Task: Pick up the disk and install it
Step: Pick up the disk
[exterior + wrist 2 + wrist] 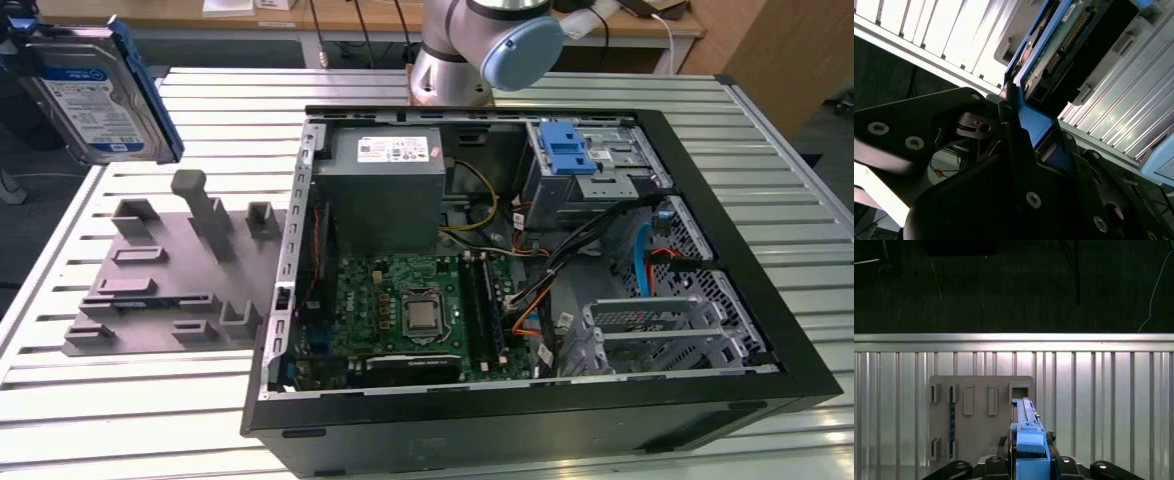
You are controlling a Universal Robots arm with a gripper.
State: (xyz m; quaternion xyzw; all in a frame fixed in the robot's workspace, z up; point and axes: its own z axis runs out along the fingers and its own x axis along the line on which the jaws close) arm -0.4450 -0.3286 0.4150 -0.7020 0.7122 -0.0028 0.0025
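Disk (100,95) held in the air above the grey fixture plate (174,270), the gripper (1031,460) clamped on the edge of its blue carrier frame — a narrow plastic hold that, by judgement, may let the drive pivot or slip if swung sharply.

A robotics lab: slatted aluminium bench (134,400); opened computer case (534,425); robot arm (483,40).

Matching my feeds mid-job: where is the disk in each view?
Exterior view: disk aloft, at the exterior view's upper left.
First wrist view: disk edge-on between the jaws.
Second wrist view: disk circuit-board side showing, clamped in the jaws.
Shared landmark: ribbed table.
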